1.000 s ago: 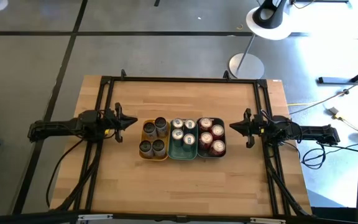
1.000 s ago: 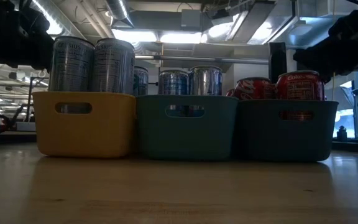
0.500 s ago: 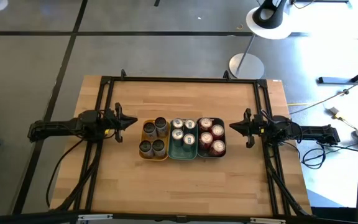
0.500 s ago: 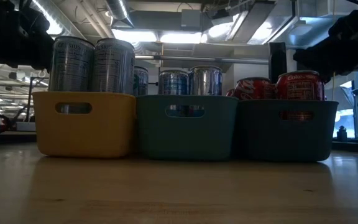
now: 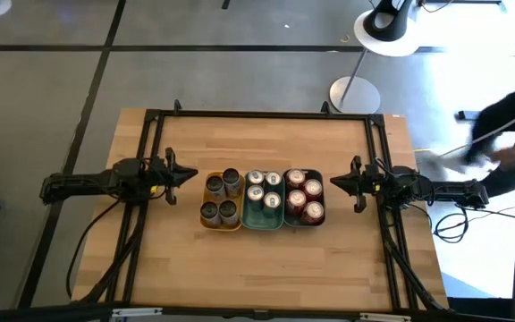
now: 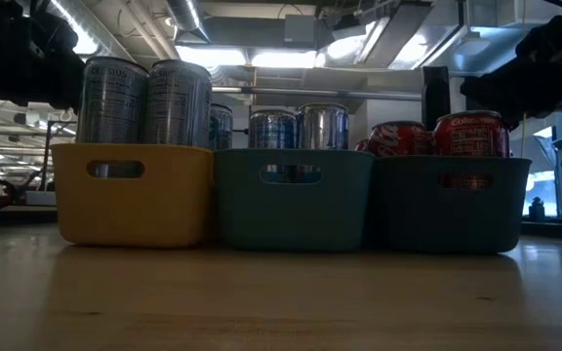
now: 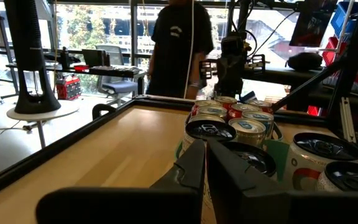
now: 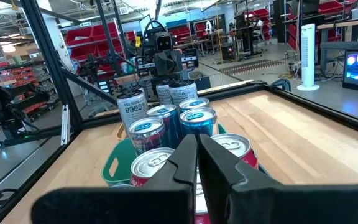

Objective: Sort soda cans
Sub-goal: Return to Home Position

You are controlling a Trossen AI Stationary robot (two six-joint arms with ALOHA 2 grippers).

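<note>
High view: twelve soda cans (image 5: 263, 197) stand upright in three bins set side by side at the middle of the table (image 5: 266, 268). The yellow bin (image 5: 223, 227), nearest the left edge, holds four dark grey cans (image 5: 211, 212). The teal bin (image 5: 262, 226) in the middle holds four silver-topped cans (image 5: 256, 178). The dark blue bin (image 5: 304, 223), nearest the right edge, holds four red cans (image 5: 297, 199).

The left gripper (image 5: 192, 174) sits beside the yellow bin without touching it, and the right gripper (image 5: 333, 182) sits likewise beside the dark blue bin. In each wrist view that arm's own fingers are pressed together with nothing between them.

From table height the bins hide the lower half of every can. The dark grey cans (image 6: 144, 102) carry blocks of small pale print, too fine to read. The red cans (image 6: 469, 135) show white script lettering that cannot be made out with certainty. Both arms appear there only as dark masses cut off at the upper corners.

In the right wrist view one dark grey can (image 8: 132, 106) shows a white printed panel, also unreadable.

Beyond the far edge of the table, in the left wrist view, stands a person (image 7: 179, 43) in a dark top, head cut off by the frame. A dark blurred shape (image 5: 508, 134) crosses the floor off the table's right edge; what it is cannot be told.
</note>
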